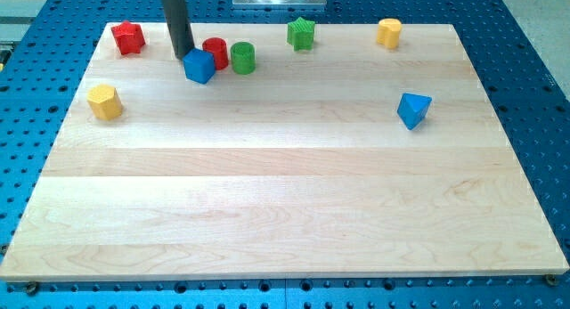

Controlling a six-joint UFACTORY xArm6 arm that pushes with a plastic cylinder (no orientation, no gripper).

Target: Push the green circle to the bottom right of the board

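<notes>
The green circle (243, 57) stands near the board's top edge, left of centre. A red cylinder (215, 52) touches its left side, and a blue cube (199, 66) sits just left of and below the red one. My tip (183, 55) is at the blue cube's upper left, close to touching it, well left of the green circle.
A red star-like block (129, 37) sits at the top left, a yellow hexagon (105, 102) at the left edge, a green star (302, 33) top centre, a yellow cylinder (389, 32) top right, a blue triangular block (413, 109) at the right. The wooden board (294, 202) lies on a blue perforated table.
</notes>
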